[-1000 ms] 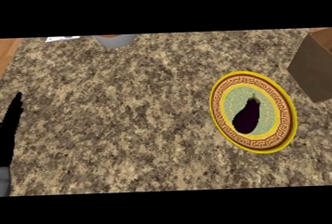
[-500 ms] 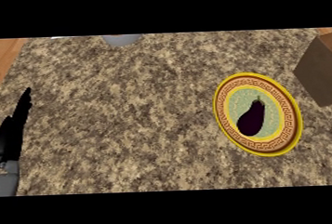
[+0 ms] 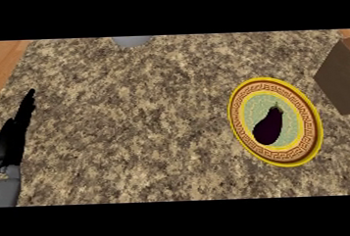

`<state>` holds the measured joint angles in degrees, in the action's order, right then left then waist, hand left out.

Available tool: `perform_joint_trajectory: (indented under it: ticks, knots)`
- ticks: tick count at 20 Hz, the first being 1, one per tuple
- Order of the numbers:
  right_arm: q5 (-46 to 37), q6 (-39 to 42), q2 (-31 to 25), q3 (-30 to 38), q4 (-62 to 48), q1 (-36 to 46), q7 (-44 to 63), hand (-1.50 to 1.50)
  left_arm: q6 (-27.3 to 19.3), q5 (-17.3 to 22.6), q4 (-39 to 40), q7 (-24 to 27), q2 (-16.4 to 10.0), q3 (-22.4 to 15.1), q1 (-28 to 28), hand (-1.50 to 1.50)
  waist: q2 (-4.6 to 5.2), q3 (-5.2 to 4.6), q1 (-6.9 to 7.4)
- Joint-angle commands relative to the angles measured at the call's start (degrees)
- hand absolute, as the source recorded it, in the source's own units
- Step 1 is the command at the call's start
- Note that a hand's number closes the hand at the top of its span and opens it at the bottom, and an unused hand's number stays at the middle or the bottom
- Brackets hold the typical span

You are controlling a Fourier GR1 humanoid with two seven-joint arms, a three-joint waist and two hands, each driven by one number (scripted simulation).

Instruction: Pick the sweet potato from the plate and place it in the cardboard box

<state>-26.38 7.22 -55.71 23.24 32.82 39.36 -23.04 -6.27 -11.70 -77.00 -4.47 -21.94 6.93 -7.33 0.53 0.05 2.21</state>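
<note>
Left hand (image 3: 12,143): at the left edge of the head view, fingers straight and pointing up the counter (image 3: 134,116), holding nothing. Since a second ago it has crept only slightly inward; treat it as resting.

Right hand: not in view, so you have no reach under way.

Purple vegetable (image 3: 269,126): looks more like an eggplant than a sweet potato. It lies along the middle of the plate (image 3: 237,119), as it did earlier, untouched and well apart from the left hand.

Cardboard box (image 3: 342,80): just beyond the plate, cut off by the right edge.

Judgement: the pick has not begun. You would expect the right hand to take it, since plate and box sit on that side.
</note>
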Motion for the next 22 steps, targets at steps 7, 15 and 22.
perform_joint_trajectory:
  ticks: [7,15,22]
  knots:
    - [-5.5,-6.7,6.6,-3.6,-14.1,13.1,2.8,1.50,0.9,-0.1,-1.0,1.5,1.0,-0.4,1.4,0.00,0.54,0.13,1.57]
    - [-7.5,-11.6,8.0,-3.3,-21.9,16.0,8.6,1.50,0.3,-1.0,1.0,2.1,1.3,-0.4,-0.6,0.00,1.39,0.22,2.51]
    - [-5.7,-8.8,10.9,-1.6,-24.9,17.6,9.7,-1.50,-0.5,-1.7,1.1,3.3,3.3,-1.7,-0.6,0.00,1.54,0.28,2.88]
